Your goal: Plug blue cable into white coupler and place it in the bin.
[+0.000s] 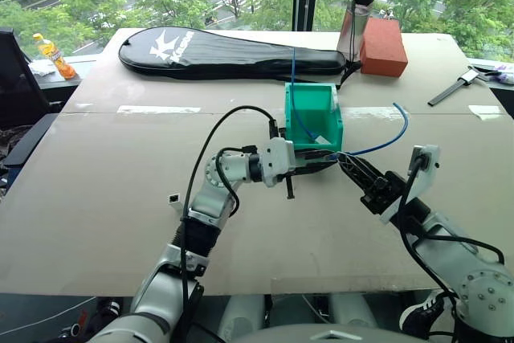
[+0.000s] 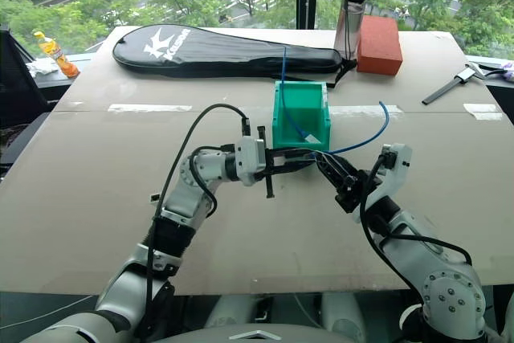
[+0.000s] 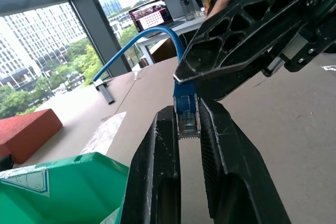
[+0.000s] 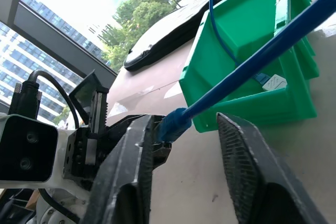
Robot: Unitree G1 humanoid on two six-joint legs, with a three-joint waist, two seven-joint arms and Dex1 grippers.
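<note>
A big pale table [image 1: 120,198] is sitting by a window with green trees outside. Close in, the left gripper [image 1: 321,163] is squeezing the plug end of the blue cable [image 3: 186,113] tight between its two black fingers [image 3: 157,156]. The right gripper [image 1: 352,168] is meeting it tip to tip, with the cable running between its fingers; in the right wrist view those fingers are standing a little apart around the cable, and I cannot tell if they are gripping it. From the two grippers the blue cable is curving away over the table past the right gripper. Just beyond both grippers the green bin [image 1: 329,130] is sitting, with another blue cable [image 1: 294,94] sticking up out of it. Farther back, a black racket bag [image 1: 225,52], a red-brown block [image 1: 383,47] and a dark bottle [image 1: 357,18] are lying near the window
</note>
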